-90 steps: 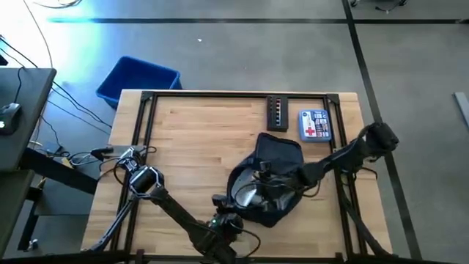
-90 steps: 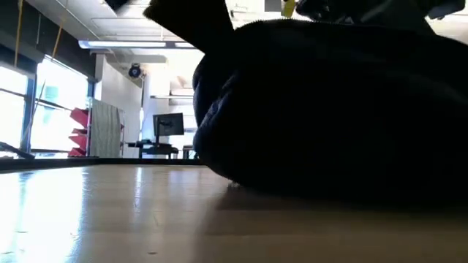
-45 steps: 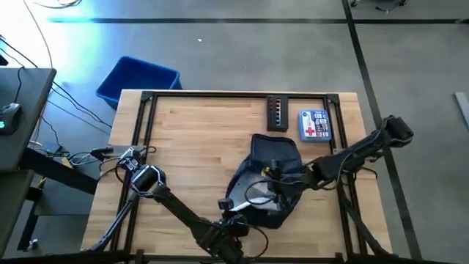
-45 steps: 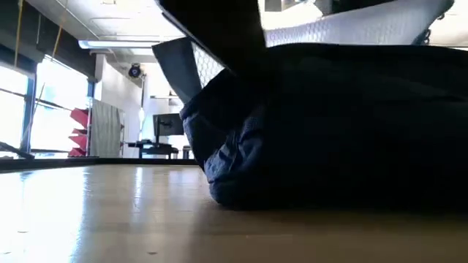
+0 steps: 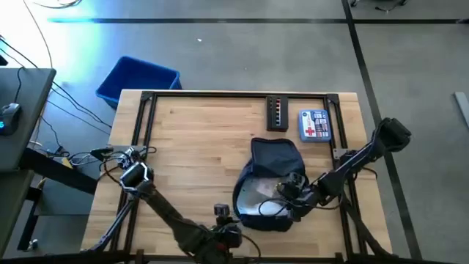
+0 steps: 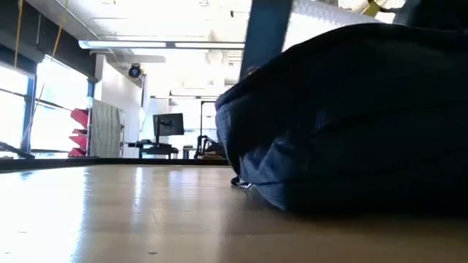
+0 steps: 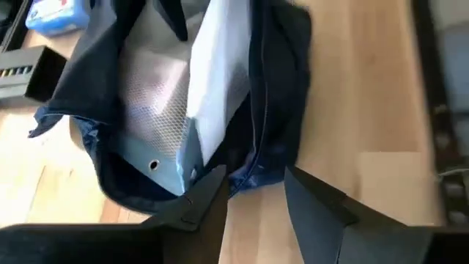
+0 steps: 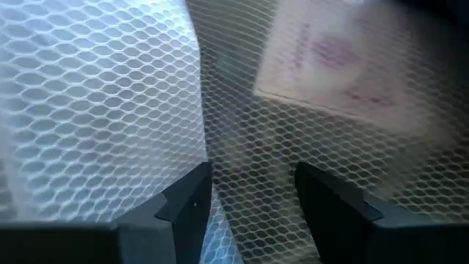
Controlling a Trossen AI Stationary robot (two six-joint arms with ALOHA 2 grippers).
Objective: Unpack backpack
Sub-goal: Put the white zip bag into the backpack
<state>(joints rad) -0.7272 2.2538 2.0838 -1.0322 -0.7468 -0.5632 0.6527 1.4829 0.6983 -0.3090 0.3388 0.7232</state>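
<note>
A bright blue rigid plastic bin [image 5: 137,79] stands on the floor just beyond the far left corner of the pale wooden table [image 5: 198,139]. The left arm reaches from the left side along the near edge, and its left gripper [image 5: 222,213] sits at the near edge, just left of the soft dark navy fabric backpack [image 5: 272,158]; in the left wrist view its two dark fingers [image 7: 205,202] stand spread apart with bare wood between them, released and gripping nothing, right at the rim of the gaping bag. The backpack lies on the table's right half toward the near edge, its mouth opened wide — a white netted mesh pouch [image 7: 157,110] and a flat white sheet [image 7: 216,81] show inside it. In the low view the bag [image 6: 365,124] fills the right side as a dark rounded bulk resting on the wood. Beyond the backpack, near the far edge, lie a slim black box with a row of small coloured marks [image 5: 278,113] and, just right of it, a blue and white packet with red print [image 5: 314,125]. The right arm comes in from the table's right side and its right gripper [image 5: 290,196] is down in the bag's opening; the right wrist view shows its fingers [image 8: 187,205] parted against the white mesh, closed on nothing.
</note>
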